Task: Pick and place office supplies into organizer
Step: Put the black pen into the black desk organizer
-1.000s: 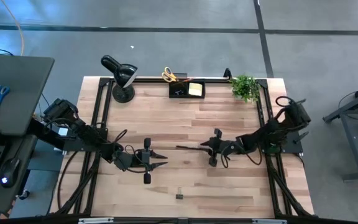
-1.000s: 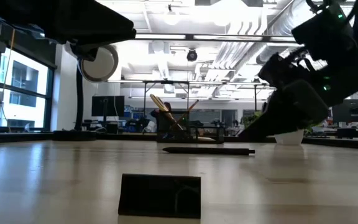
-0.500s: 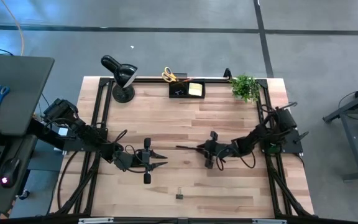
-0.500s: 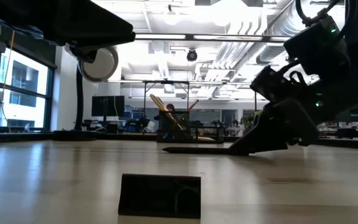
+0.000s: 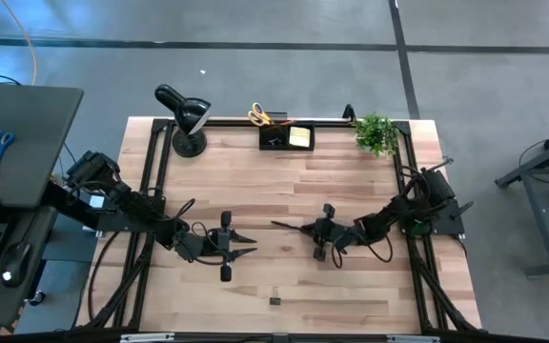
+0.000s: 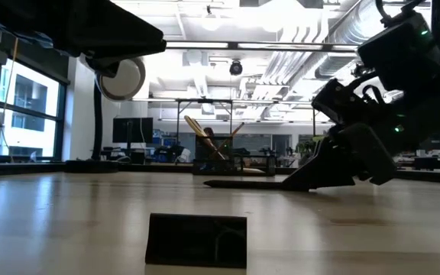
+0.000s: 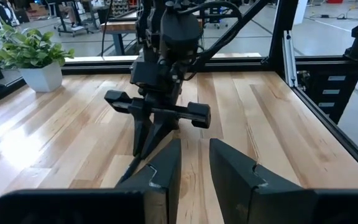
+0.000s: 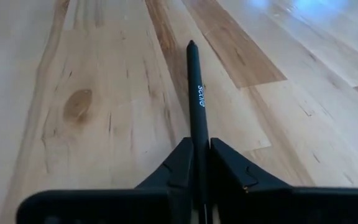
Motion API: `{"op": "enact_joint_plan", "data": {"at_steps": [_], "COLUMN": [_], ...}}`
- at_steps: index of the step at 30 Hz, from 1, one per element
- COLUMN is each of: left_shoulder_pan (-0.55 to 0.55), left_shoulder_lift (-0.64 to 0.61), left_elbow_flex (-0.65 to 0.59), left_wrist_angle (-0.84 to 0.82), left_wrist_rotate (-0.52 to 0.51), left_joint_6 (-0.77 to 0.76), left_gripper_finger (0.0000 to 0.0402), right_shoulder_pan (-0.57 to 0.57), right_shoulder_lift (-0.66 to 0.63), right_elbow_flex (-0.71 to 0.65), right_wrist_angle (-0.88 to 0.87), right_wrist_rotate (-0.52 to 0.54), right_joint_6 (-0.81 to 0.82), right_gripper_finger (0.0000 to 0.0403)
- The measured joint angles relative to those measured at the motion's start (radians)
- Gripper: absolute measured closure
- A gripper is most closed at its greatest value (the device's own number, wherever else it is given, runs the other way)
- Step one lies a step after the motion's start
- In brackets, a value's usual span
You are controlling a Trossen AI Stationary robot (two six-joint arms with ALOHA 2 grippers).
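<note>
Black pen (image 8: 197, 106): lies flat on the wooden table (image 5: 284, 195) near mid-table, one end clamped between the fingers of the right gripper (image 5: 306, 228), the rest projecting ahead of it. Left gripper (image 5: 246, 245): just beyond the pen's free end, high over the table, fingers parted, holding nothing. Binder clip (image 6: 196, 241): apart, near the front edge. Organizer (image 5: 287, 137): well away at the far edge, yellow sticky-note pad (image 5: 300, 136) inside; desk lamp (image 5: 187, 118) and potted plant (image 5: 376, 133) flank it.
</note>
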Motion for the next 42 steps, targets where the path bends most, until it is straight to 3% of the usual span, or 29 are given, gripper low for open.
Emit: {"op": "enact_joint_plan", "data": {"at_steps": [9,12,15,21,26,31,36,42], "left_shoulder_pan": [0.000,0.000,0.000,0.000,-0.001,0.000,0.000,0.000], "left_shoulder_lift": [0.000,0.000,0.000,0.000,0.000,0.000,0.000,0.000], "left_elbow_flex": [0.000,0.000,0.000,0.000,0.000,0.000,0.000,0.000], "left_wrist_angle": [-0.001,-0.001,-0.001,-0.001,-0.002,-0.003,-0.003,-0.006], "left_wrist_rotate": [0.000,0.000,0.000,0.000,0.000,0.000,0.003,0.002], "left_joint_6": [0.000,0.000,0.000,0.001,0.017,0.018,0.019,0.019], "left_gripper_finger": [0.0328,0.0328,0.0328,0.0328,0.0328,0.0328,0.0328,0.0328], "right_shoulder_pan": [0.019,0.006,-0.028,-0.127,-0.264,-0.451,-0.626,-0.766], "right_shoulder_lift": [-0.024,-0.096,-0.202,-0.326,-0.335,-0.299,-0.258,-0.137], "right_elbow_flex": [-0.005,-0.007,0.041,0.299,0.570,0.837,1.041,1.263], "right_wrist_angle": [0.025,-0.038,-0.218,-0.813,-1.172,-1.398,-1.482,-1.649], "right_wrist_rotate": [0.006,-0.047,-0.063,-0.055,-0.070,-0.107,-0.200,-0.221], "right_joint_6": [0.028,0.053,0.046,-0.055,-0.219,-0.330,-0.433,-0.517], "right_gripper_finger": [0.0374,0.0377,0.0381,0.0379,0.0379,0.0377,0.0376,0.0375]}}
